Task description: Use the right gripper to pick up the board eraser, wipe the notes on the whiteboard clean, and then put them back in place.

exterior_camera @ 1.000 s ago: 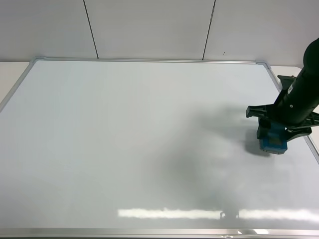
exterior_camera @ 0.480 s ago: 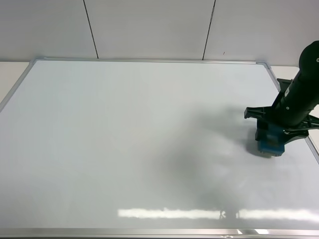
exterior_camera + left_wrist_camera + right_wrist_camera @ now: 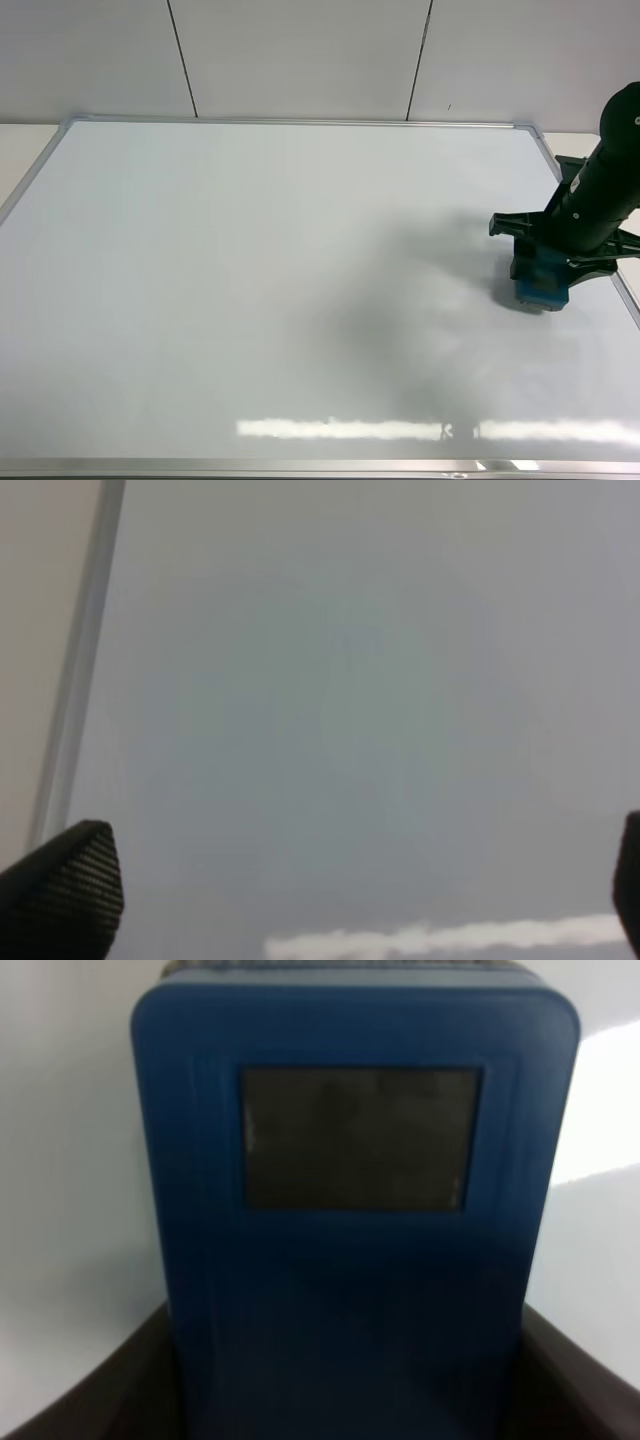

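The whiteboard [image 3: 250,280] fills the exterior high view, and no red notes show on it. My right gripper [image 3: 547,262] is near the board's right edge, shut on the teal-blue board eraser [image 3: 541,287]. It holds the eraser down at the board's surface. In the right wrist view the eraser [image 3: 350,1210] fills the frame with one grey patch showing, between the dark fingers [image 3: 110,1405]. My left gripper [image 3: 345,890] shows only in the left wrist view. It is open and empty above the board, beside the silver frame [image 3: 85,650].
The board's silver frame [image 3: 300,122] runs along the back, and its right side [image 3: 628,300] lies just right of the eraser. A pale panelled wall [image 3: 300,55] stands behind. A bright light reflection [image 3: 340,428] crosses the board near its front edge.
My right gripper, with the eraser in it, has stayed in place on the board. Nothing else has moved either.
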